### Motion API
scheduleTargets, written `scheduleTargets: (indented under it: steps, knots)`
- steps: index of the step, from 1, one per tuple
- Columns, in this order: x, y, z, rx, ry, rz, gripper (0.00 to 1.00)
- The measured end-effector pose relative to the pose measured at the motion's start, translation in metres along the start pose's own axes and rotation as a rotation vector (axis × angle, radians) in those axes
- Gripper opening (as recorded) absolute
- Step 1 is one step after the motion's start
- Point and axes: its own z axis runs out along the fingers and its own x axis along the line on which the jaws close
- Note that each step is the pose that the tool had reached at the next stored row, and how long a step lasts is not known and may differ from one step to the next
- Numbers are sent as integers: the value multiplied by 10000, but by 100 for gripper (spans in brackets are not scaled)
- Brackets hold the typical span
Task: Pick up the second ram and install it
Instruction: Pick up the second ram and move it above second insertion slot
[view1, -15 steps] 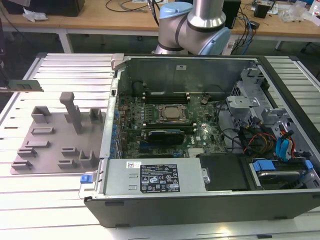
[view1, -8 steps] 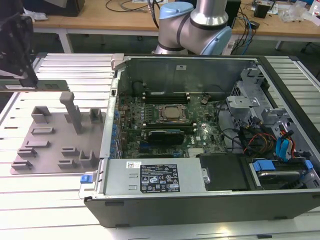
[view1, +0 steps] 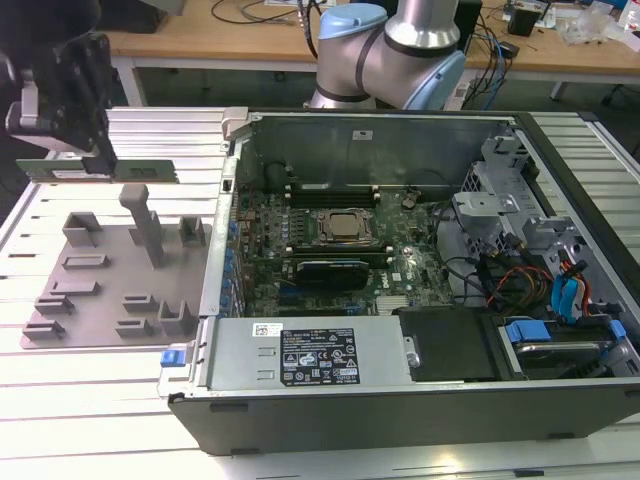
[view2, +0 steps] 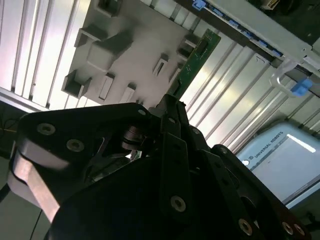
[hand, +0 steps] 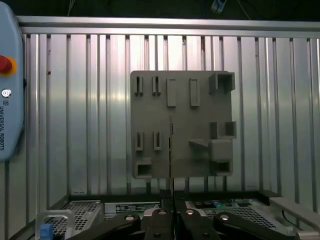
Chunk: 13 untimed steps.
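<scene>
So the gripper (view1: 100, 158) is pinching the green ram stick (view1: 140, 172) by its middle, and the stick hangs level in the air above the grey tray (view1: 100, 290), clear of its holders. In the first wrist view you see the stick edge-on. The open computer case (view1: 360, 135) sits just beside the tray, on the exterior view's right.

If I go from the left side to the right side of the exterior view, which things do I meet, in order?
Grey tray → silver processor → grey metal bracket → blue cables. The gripper holding the second ram overlaps the tray, so it is left out.
</scene>
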Motion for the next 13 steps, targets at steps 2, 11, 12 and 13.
scheduleTargets:
  steps: [2, 11, 12, 13]
  knots:
    - [-1, -99, -5, 0, 0, 0, 10]
    - [-9, -685, -32, 0, 0, -1, 10]
    - [-10, -739, -34, 0, -1, 0, 10]
    - [-10, -803, -37, 0, 0, 0, 10]
